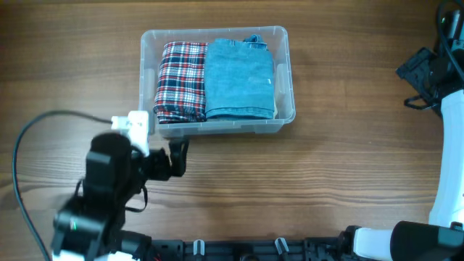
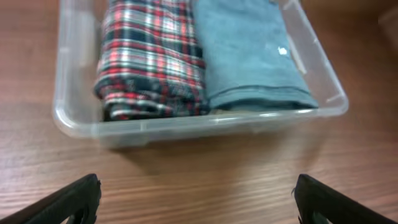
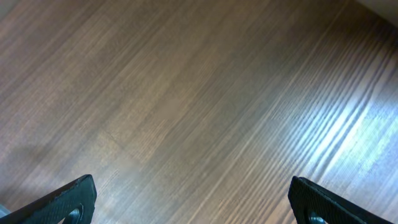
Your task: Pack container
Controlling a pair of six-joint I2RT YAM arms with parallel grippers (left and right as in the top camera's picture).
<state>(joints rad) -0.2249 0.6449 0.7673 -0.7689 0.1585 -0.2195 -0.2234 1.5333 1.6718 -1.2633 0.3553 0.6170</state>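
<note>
Left gripper [image 2: 198,199]: fingers spread wide, holding nothing, just before the container's front wall.
Container [image 1: 217,129]: on wooden table [image 1: 326,181], upper centre.
Plaid garment [image 1: 181,80]: folded, container's left half.
Denim garment [image 1: 239,80]: folded, right half, touching plaid.
Right gripper [image 3: 193,202]: fingers spread wide, holding nothing.

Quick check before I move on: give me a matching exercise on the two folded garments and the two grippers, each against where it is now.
1. plaid garment
2. denim garment
3. left gripper
4. right gripper

A. open, over bare table
B. right half of the bin
C. open, just in front of the bin
D. left half of the bin

Pairs: 1-D, 2-B, 3-C, 4-A.
</note>
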